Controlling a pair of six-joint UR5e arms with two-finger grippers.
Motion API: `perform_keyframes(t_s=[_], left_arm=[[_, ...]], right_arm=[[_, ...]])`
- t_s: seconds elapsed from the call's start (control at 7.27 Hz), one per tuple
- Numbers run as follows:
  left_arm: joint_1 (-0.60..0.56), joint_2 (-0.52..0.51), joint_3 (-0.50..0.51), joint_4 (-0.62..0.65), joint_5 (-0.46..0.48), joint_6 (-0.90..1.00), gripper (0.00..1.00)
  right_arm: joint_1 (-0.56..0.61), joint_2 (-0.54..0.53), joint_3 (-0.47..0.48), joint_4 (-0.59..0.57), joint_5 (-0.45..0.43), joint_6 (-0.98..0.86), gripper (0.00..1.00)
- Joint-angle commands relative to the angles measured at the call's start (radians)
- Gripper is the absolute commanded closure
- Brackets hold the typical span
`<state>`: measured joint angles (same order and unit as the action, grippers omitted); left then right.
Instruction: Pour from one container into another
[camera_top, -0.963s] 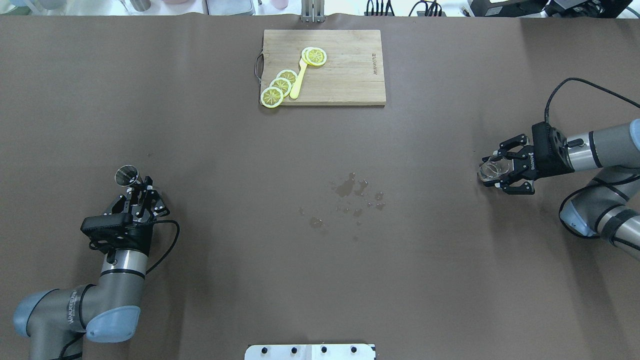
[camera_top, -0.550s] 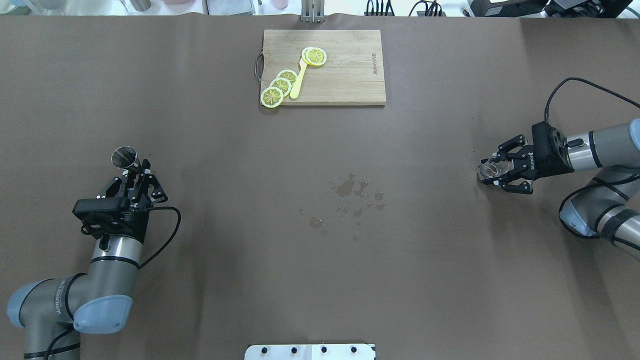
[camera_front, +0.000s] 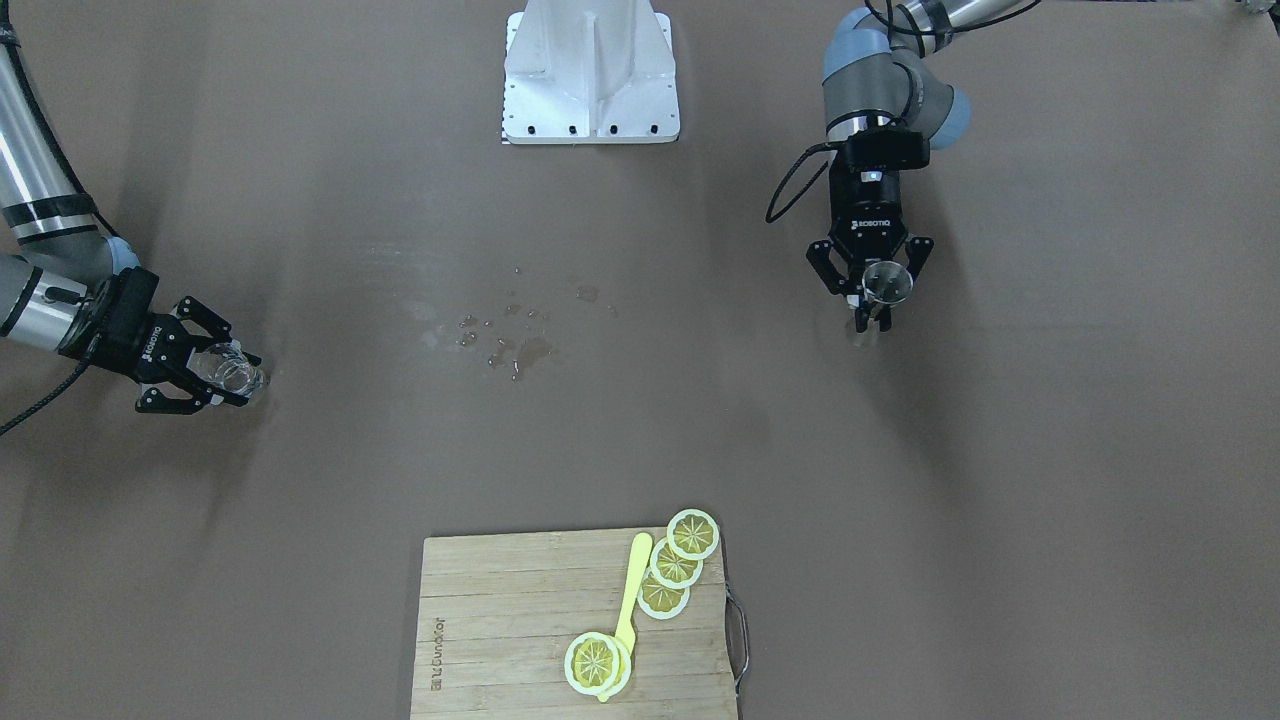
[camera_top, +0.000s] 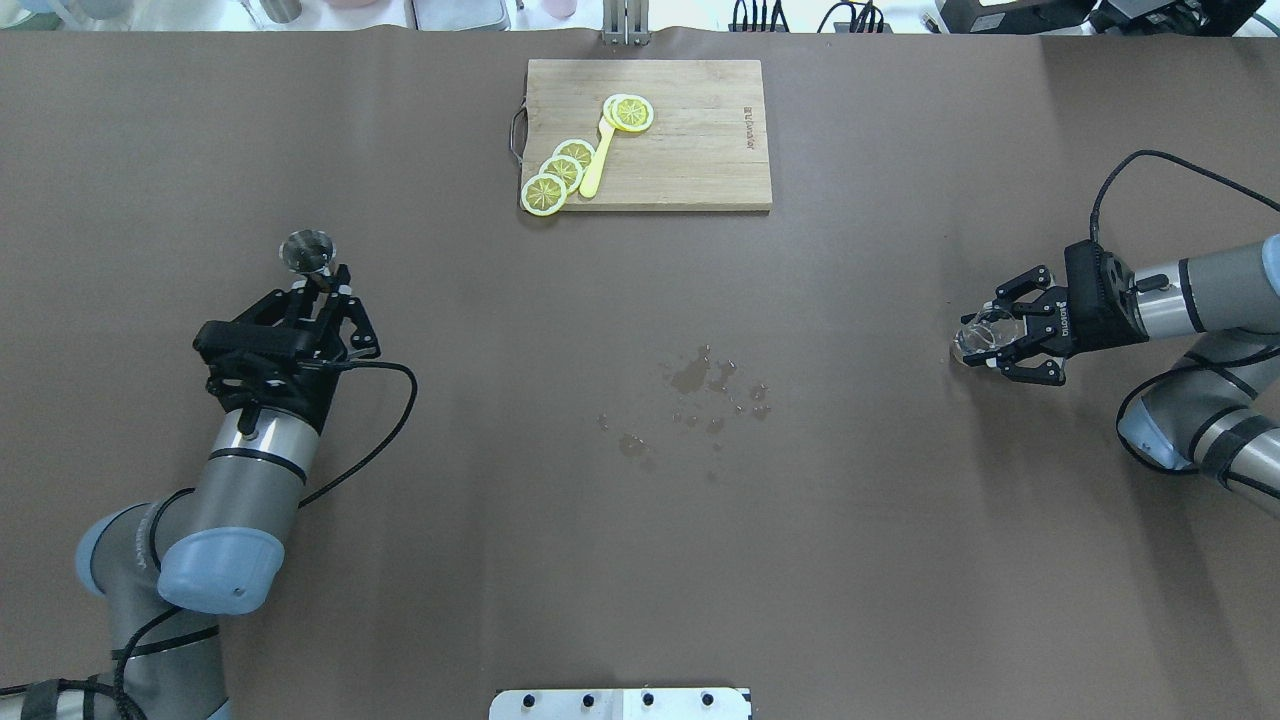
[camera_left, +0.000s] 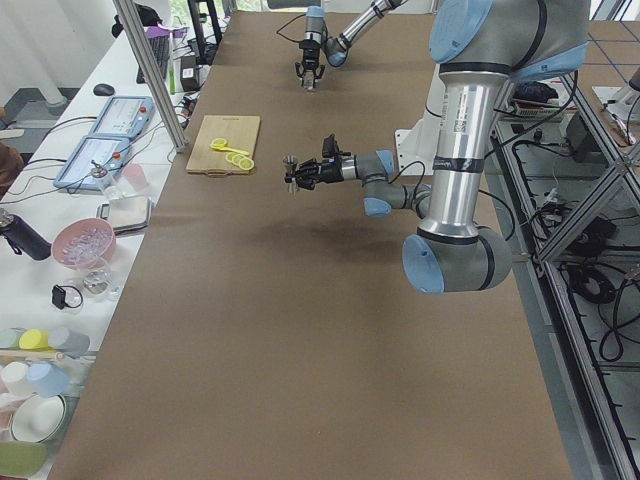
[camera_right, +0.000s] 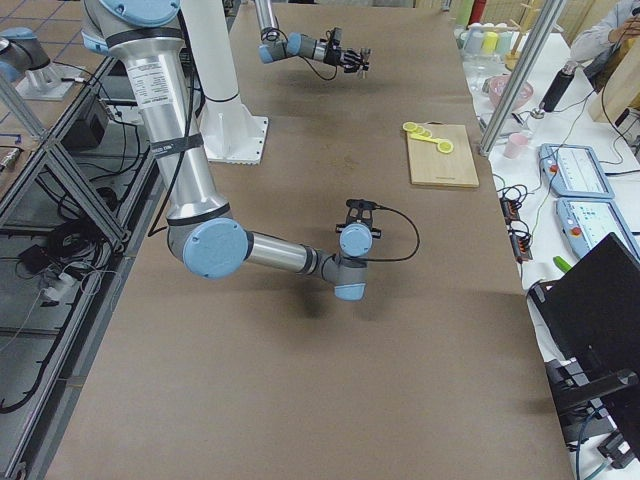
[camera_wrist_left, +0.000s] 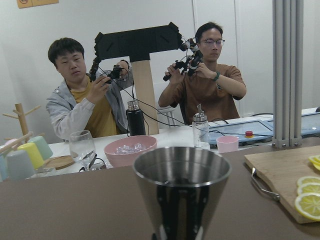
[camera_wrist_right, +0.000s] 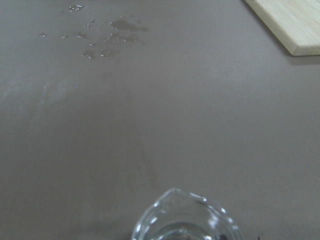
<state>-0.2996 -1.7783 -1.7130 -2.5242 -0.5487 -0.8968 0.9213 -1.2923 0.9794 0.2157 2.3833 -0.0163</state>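
With the left tool (camera_top: 320, 284) pinching the jigger (camera_top: 307, 250) upright and the right tool (camera_top: 986, 343) clamped around the glass cup (camera_top: 972, 338), bring both together level, then tip slowly.

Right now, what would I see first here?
Bright yellow lemon slices on the cutting board at the far edge. Then the left end effector gripping a shiny jigger, the right end effector a glass cup, and spilled drops in the middle.

A robotics lab: two operators (camera_wrist_left: 205, 85) hold handheld control rigs (camera_wrist_left: 187, 60) beyond the brown-covered tabletop (camera_top: 640, 550), beside aluminium posts (camera_wrist_left: 287, 75) and touch panels (camera_left: 95, 160).
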Motion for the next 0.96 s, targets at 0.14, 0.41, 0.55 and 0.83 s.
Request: perform_keyframes(t_s=[0.14,0.41,0.55,0.83], left_arm=[[-0.009,-0.125,0.01,-0.166,-0.221,0.31,1.0],[-0.012,-0.153,0.007,-0.191,-0.42,0.378,1.0],[-0.007,-0.173,0.013,-0.182,-0.425,0.387,1.0],[-0.013,-0.234,0.076,-0.183,-0.421,0.38,1.0]], right_arm=[[0.014,0.001,0.092,-0.093,-0.003,0.006,0.83],[0.017,0.002,0.186,-0.191,-0.004,0.009,1.0],[0.017,0.005,0.224,-0.241,-0.006,0.009,1.0],[0.017,0.021,0.316,-0.335,-0.053,0.009,1.0]])
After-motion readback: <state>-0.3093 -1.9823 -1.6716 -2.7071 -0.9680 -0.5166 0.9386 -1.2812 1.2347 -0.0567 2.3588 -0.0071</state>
